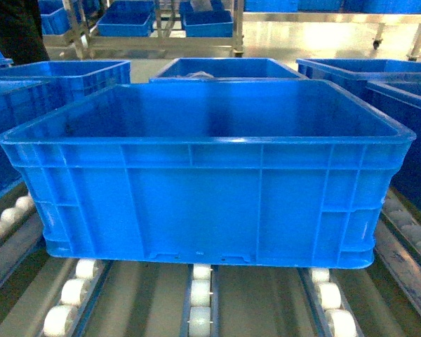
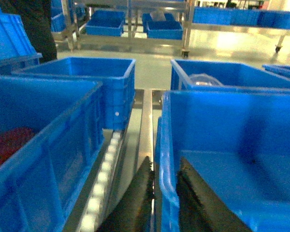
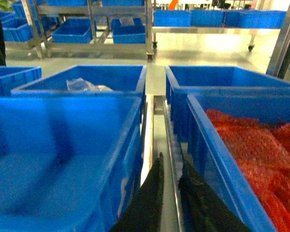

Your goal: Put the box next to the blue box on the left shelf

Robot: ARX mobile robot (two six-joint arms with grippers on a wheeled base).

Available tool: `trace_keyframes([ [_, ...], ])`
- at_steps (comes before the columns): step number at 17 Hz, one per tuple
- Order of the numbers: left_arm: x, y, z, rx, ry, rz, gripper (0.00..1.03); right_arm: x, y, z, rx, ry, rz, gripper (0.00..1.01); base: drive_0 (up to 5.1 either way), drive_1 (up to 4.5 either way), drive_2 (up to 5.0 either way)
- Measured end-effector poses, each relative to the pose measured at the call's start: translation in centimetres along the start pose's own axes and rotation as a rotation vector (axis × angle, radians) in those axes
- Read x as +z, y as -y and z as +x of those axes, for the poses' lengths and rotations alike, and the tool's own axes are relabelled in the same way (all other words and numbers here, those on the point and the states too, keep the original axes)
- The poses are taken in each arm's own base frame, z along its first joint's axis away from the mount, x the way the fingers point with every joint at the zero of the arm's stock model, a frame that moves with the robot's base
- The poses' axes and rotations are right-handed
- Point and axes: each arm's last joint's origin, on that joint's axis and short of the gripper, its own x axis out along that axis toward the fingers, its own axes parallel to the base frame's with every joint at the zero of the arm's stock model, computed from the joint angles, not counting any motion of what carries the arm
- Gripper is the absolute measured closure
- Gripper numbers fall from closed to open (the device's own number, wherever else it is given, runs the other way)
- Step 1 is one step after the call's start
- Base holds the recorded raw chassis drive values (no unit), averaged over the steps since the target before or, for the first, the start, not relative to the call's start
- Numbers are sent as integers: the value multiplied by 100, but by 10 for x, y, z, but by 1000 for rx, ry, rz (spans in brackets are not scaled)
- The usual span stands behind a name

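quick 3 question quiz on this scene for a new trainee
1. True or false: the box has red stuff in it.
2. What colour is the load in the crate right of the box?
3. The left tool sits: A) astride the box rim, B) over the floor, C) inside a far crate.
Key: 1 false; 2 red; 3 A.

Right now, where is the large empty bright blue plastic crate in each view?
Head: large empty bright blue plastic crate fills the centre, on the rollers.
Left wrist: right side; left gripper straddles its near rim.
Right wrist: left side.
Shared landmark: clear plastic bag in the crate behind.
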Motion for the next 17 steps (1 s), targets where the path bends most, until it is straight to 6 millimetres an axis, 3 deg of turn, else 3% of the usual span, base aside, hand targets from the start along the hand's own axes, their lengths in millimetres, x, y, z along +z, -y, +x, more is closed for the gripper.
trace_keyframes([
  [4, -6, 0, -11, 0, -19, -1, 102, -8, 2, -11, 1, -27, -13, 100, 0, 0, 0],
  [15, -9, 0, -45, 0, 6, 1, 101, -14, 18, -47, -12, -11, -13, 99, 0, 0, 0],
  [17, -21, 0, -58, -1, -20, 1, 101, -19, 18, -61, -7, -21, -13, 100, 0, 0, 0],
])
